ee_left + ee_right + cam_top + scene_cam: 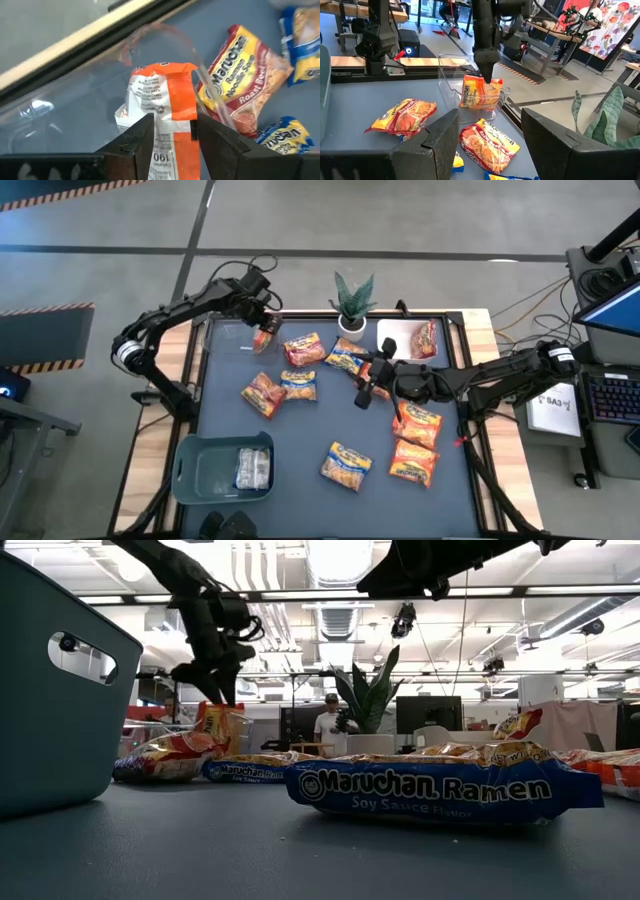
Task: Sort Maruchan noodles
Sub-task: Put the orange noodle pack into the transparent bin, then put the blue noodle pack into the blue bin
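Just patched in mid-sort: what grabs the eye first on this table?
The left gripper at the table's far left corner, part open just above an orange crinkly ramen packet upright in a clear plastic bin. Next, loose ramen packets scattered over the blue mat, and the right gripper hanging open mid-table.

A dark blue-grey mat covers the table (225, 420), wooden edges showing at both sides. On it lie scattered ramen packets (346, 465), a teal bin (190, 470), a clear container (228, 336), a white tray (392, 335) and a potted plant (352, 302)
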You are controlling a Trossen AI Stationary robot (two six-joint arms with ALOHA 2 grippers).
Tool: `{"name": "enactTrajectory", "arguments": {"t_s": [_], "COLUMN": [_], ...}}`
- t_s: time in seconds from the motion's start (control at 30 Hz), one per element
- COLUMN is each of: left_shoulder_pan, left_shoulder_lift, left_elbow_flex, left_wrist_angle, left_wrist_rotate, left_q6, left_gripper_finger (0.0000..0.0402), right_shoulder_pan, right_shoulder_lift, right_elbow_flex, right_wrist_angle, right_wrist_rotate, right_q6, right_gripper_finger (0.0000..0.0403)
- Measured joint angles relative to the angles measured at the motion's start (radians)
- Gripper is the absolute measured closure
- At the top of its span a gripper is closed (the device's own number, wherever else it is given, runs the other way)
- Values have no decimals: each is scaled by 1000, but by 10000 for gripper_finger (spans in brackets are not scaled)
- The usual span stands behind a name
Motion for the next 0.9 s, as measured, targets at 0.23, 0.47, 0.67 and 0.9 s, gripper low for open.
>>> {"name": "enactTrajectory", "arguments": {"t_s": [0.23, 0.47, 0.67, 0.9], "left_shoulder_pan": [-13, -179, -482, -808], "left_shoulder_lift": [-100, -261, -395, -459], "left_elbow_flex": [33, -13, -151, -306], "left_wrist_angle": [5, 84, 322, 496], "left_wrist_rotate": [5, 30, 14, -198], "left_q6": [2, 1, -5, 3], "left_gripper_finger": [270, 270, 270, 270], "right_shoulder_pan": [0, 0, 0, 0], "right_shoulder_lift": [0, 1, 1, 1], "right_elbow_flex": [0, 0, 0, 0], "right_wrist_angle": [-3, -15, -30, -46], "right_wrist_rotate": [0, 0, 0, -2], "right_q6": [0, 0, 41, 112], "right_gripper_finger": [202, 202, 202, 202]}}
